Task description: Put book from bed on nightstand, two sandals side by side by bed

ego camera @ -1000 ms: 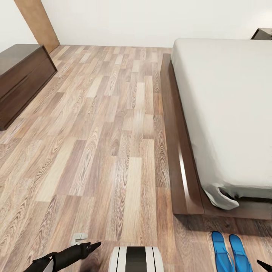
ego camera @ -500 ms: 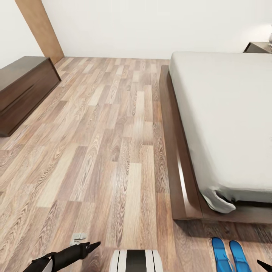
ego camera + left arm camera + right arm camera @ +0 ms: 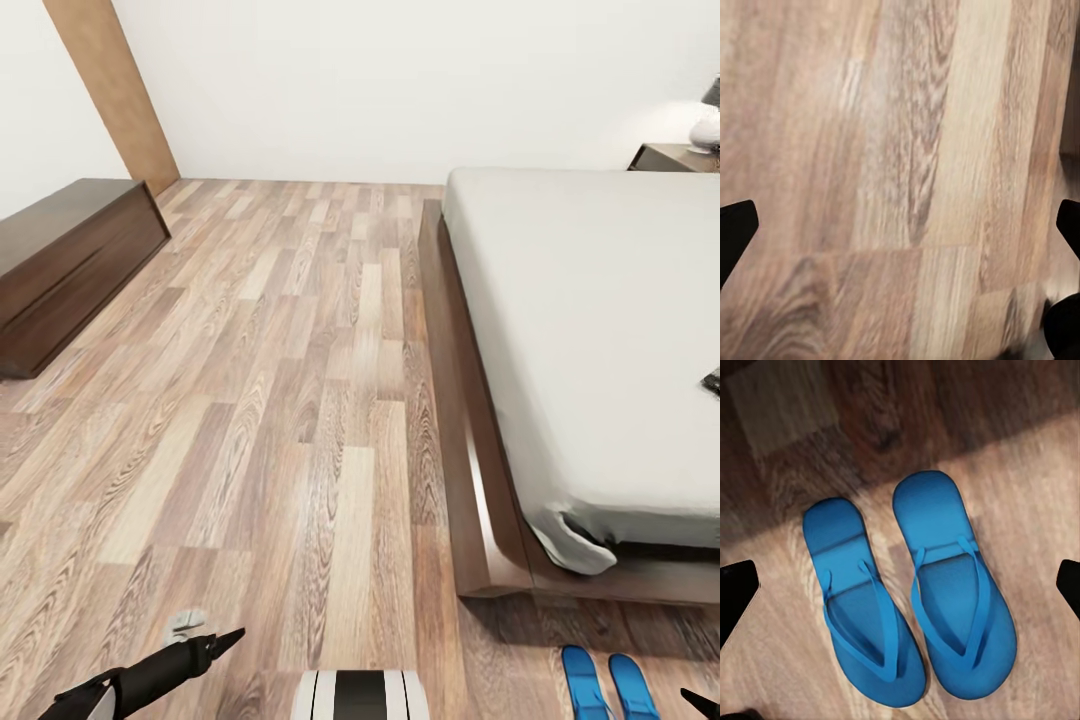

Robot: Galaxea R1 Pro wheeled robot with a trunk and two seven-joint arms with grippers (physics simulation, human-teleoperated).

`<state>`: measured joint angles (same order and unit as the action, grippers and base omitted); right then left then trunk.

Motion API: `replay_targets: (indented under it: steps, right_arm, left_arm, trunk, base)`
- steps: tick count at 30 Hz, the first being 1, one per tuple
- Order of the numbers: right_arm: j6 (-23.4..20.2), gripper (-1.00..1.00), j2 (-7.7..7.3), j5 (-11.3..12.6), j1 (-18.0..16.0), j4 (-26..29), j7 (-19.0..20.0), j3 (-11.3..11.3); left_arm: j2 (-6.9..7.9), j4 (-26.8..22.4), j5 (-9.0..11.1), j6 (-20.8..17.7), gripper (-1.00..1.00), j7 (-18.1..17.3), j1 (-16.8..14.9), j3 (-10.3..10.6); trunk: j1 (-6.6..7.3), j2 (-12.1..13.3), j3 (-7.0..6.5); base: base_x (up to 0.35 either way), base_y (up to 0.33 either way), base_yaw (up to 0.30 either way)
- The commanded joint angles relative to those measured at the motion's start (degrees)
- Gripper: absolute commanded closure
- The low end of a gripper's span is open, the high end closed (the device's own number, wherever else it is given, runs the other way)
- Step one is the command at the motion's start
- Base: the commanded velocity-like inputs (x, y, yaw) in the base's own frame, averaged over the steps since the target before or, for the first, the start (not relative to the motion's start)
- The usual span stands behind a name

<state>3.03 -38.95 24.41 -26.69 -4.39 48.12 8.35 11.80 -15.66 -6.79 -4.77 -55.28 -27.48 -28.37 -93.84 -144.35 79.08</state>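
So the sandal half looks basically sorted: the two sandals [image 3: 907, 585] sit flat on the wood floor [image 3: 300, 400] side by side, just about touching along their inner edges, toes pointing the same way, right off the foot-end corner of the bed [image 3: 590, 330]. In the head view they're just past the dark platform frame, near its corner. The right gripper [image 3: 900, 585] hangs over the pair with its fingertips spread wide, one on either side, nothing between them, so it's open and empty. The left gripper [image 3: 900, 225] is the same story, fingers wide apart over bare planks, holding nothing. What's left is the book, I'd say. There's a small dark thing at the far right side of the mattress, cut off by the frame edge, which might be the book [image 3: 712, 381], but it's too clipped to be sure. A nightstand [image 3: 672, 157] sits up by the head end of the bed with a pale rounded object on it. A long dark cabinet [image 3: 70, 260] runs along the opposite wall. My guess is the robot needs to roll toward the head end next.
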Motion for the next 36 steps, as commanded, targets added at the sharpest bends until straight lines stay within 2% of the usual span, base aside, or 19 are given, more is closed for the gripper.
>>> replay_targets:
  steps: [1, 36]
  right_arm:
    - [0.31, -1.00, -0.05, -0.33, -0.11, -0.27, 0.22, 0.44]
    - [0.31, -1.00, 0.00, -0.33, -0.11, -0.27, 0.13, 0.43]
  left_arm:
    - [-0.03, -0.08, -0.51, -0.50, -1.00, -0.34, -0.03, -0.51]
    - [-0.11, -0.08, -0.60, -0.42, -1.00, -0.32, -0.03, -0.59]
  trunk:
    - [0.03, 0.00, -0.19]
    - [0.94, 0.47, -7.94]
  base:
    - [0.000, 0.000, 0.000]
    - [0.000, 0.000, 0.000]
